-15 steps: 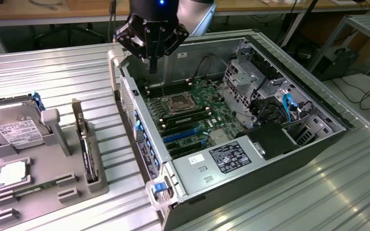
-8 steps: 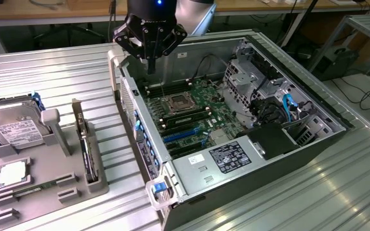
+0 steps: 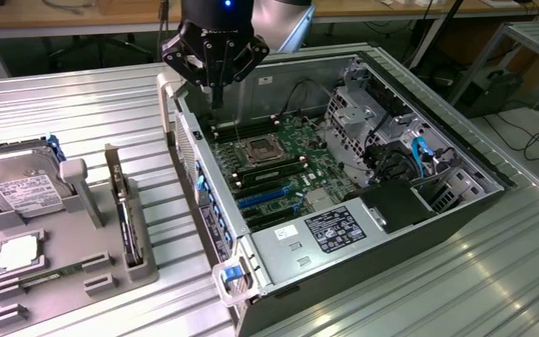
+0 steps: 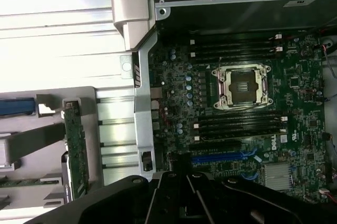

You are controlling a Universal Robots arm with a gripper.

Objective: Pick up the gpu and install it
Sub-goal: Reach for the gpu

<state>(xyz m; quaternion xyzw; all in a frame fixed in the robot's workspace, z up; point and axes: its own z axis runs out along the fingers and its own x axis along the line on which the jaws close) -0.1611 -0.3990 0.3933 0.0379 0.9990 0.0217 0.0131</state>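
The gpu [image 3: 125, 210] is a thin dark card standing edge-on in a slot of the grey holder [image 3: 73, 260], at the exterior view's left of the open computer case [image 3: 250, 239]. In the wrist view the gpu [image 4: 77, 150] appears as a narrow green strip in the same holder. My gripper [image 3: 218, 95] hangs above the case's far left corner, over the motherboard's [image 3: 283, 165] upper edge. Its black fingers point down, shut together with nothing between them. It is well apart from the gpu. The gripper's black body [image 4: 184, 197] crosses the wrist view's edge.
A silver hard drive [image 3: 24, 186], a processor [image 3: 17, 253] and a green memory stick [image 3: 50, 277] also sit in the holder. Inside the case are the processor socket [image 4: 242, 87], blue expansion slots [image 4: 221, 156], a power supply [image 3: 335, 232] and drive cages [image 3: 382, 119]. The ribbed metal table [image 3: 82, 105] surrounds everything.
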